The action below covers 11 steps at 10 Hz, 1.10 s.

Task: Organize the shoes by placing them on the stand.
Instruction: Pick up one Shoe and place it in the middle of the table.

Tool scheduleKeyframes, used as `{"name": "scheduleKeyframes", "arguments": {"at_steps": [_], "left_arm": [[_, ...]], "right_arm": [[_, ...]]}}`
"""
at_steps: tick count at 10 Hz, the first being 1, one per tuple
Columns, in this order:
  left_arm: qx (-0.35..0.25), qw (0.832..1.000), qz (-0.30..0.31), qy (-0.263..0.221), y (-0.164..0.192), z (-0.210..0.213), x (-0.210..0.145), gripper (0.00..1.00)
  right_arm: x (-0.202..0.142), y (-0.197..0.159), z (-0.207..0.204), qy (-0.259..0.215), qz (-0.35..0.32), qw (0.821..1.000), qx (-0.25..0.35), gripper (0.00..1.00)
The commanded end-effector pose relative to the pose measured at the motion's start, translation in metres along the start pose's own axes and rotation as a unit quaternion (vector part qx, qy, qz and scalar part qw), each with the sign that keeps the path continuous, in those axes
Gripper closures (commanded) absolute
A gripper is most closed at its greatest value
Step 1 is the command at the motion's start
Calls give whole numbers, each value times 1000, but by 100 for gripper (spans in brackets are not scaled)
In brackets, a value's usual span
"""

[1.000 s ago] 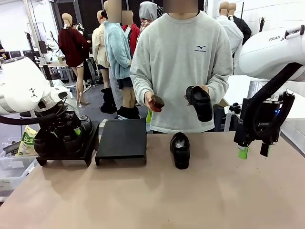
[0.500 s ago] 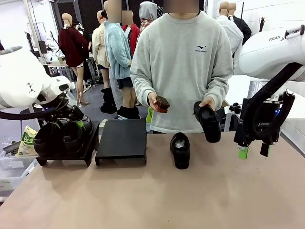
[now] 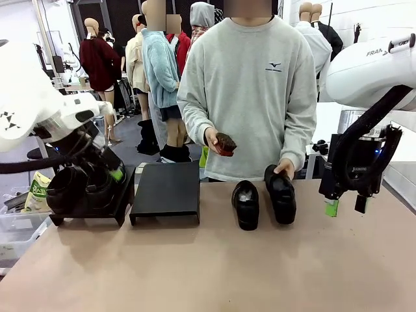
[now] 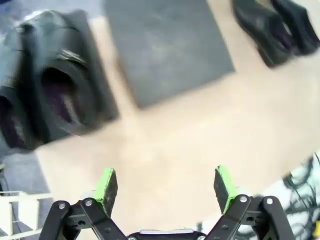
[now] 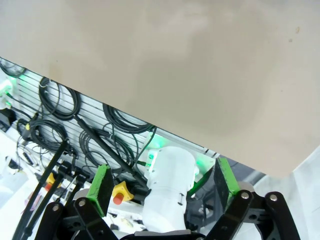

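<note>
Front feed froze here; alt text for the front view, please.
A person's hand rests on a black shoe standing beside another shoe on the table. Two more shoes sit on the left stand, next to a second stand, and the right gripper hangs open.

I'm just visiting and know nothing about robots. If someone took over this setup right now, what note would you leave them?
Left gripper: open, holding nothing, raised near the left stand.
Right gripper: open, holding nothing, above the table's right edge.
Done: a pair of shoes sits on the left stand.
To do: the free shoe and the second shoe, under the person's hand, go on the middle stand.
</note>
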State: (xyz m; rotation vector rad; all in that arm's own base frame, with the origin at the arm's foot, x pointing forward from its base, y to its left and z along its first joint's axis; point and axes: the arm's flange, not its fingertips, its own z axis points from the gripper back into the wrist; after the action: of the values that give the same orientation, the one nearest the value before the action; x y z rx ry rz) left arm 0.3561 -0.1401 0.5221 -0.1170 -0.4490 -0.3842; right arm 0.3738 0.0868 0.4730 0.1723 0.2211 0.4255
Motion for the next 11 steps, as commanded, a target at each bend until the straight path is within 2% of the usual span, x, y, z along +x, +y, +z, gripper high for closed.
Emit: {"name": "scheduleKeyframes", "arguments": {"at_steps": [1, 2, 4, 6, 8, 9, 10, 11], "left_arm": [[-92, 991, 9, 94, -16, -33, -24, 0], [-116, 986, 33, 115, -27, -51, -35, 0], [-99, 985, 52, 130, -39, -72, -58, 0], [-93, 984, 46, 143, -44, -75, -73, 0], [-84, 990, 28, 113, -50, -67, -68, 0], [-63, 994, 37, 81, -42, -63, -62, 0], [-96, 986, 31, 134, -49, -71, -47, 0], [-96, 986, 31, 134, -49, -71, -47, 0]], "right_arm": [[1, 2, 2, 0, -7, 1000, 0, 0], [1, 2, 2, 0, -7, 1000, 0, 0], [1, 2, 2, 0, -7, 1000, 0, 0], [1, 2, 2, 0, -7, 1000, 0, 0], [1, 2, 2, 0, -7, 1000, 0, 0], [1, 2, 2, 0, -7, 1000, 0, 0], [1, 2, 2, 0, -7, 1000, 0, 0], [1, 2, 2, 0, -7, 1000, 0, 0]]}}
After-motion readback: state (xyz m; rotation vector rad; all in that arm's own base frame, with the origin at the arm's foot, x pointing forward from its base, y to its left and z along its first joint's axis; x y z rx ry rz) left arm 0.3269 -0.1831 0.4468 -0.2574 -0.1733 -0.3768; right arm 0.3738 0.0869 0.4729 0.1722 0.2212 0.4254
